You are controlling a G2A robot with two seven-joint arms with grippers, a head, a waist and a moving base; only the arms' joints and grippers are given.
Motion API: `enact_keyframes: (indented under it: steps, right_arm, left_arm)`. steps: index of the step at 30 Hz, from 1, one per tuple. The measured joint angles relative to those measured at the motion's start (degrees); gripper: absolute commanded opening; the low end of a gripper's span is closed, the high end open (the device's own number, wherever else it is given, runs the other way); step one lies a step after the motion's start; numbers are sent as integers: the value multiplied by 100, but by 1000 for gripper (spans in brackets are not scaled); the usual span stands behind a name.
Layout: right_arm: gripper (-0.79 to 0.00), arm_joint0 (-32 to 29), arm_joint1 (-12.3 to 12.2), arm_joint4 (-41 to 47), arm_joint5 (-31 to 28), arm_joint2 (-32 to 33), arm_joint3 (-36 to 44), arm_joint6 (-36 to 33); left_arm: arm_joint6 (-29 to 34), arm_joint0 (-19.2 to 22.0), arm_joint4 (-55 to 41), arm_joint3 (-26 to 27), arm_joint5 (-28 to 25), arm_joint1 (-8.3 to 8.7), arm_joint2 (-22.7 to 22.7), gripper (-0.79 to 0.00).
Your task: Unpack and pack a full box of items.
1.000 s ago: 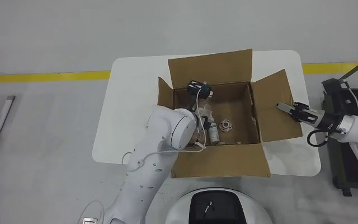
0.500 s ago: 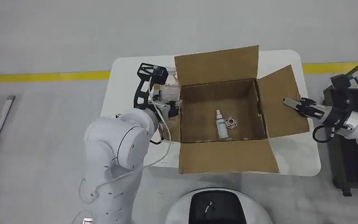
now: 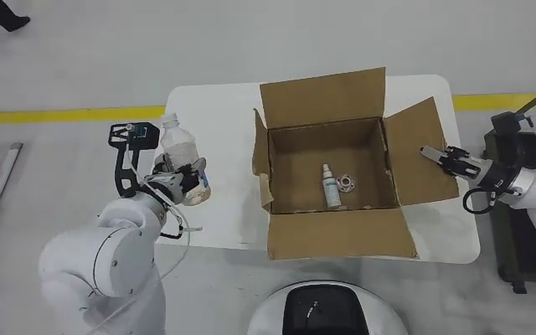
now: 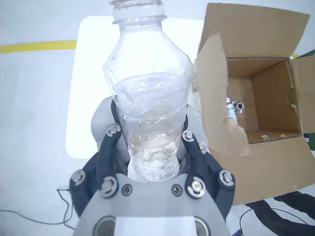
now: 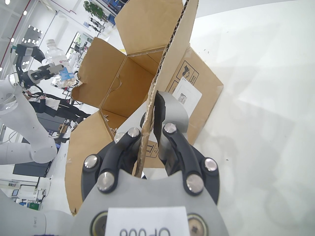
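One cardboard box (image 3: 335, 180) stands open on the white table (image 3: 218, 109), with four flaps spread.

Two items lie on its floor: one small white spray bottle (image 3: 332, 186), on its side, and one small round metal fitting (image 3: 347, 180) just beside it on the right. In the left wrist view the torn left flap (image 4: 214, 99) covers part of the spray bottle, and the fitting is plainly seen past its edge.

One clear plastic water bottle (image 4: 150, 94), part full, is held over the left part of the table, well apart from the box. Its cap is cut off at the edge of the left wrist view, and its base is hidden behind the wrist housing.

Two grippers:
- The left gripper (image 4: 150, 124) has its jaws clamped on the lower body of the water bottle.
- The right gripper (image 5: 150, 121) has its jaws pinched on the outer edge of the right flap (image 5: 172, 50), one finger on each face. The near finger's pad is hidden behind the cardboard.
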State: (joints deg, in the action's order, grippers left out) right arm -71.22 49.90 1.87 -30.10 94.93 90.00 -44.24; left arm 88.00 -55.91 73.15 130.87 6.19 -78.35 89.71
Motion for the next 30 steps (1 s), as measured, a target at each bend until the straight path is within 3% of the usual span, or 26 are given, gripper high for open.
enact_keyframes:
  steps: [5, 8, 17, 30]
  right_arm:
    - [-785, -73, 8, 29, 45, 4, 15, 171]
    - [-785, -139, 11, 57, 83, 29, 30, 249]
    - [-785, -282, 13, 99, 127, 81, 46, 339]
    - [-785, -275, 13, 94, 115, 62, 55, 314]
  left_arm:
    - [0, -213, -38, -647, 3, 98, -67, -785]
    - [0, -169, -507, -1141, -13, 144, -180, -785]
    - [0, -104, -406, -2440, -163, 334, -675, -785]
    - [0, -103, -404, -2431, -163, 335, -676, -785]
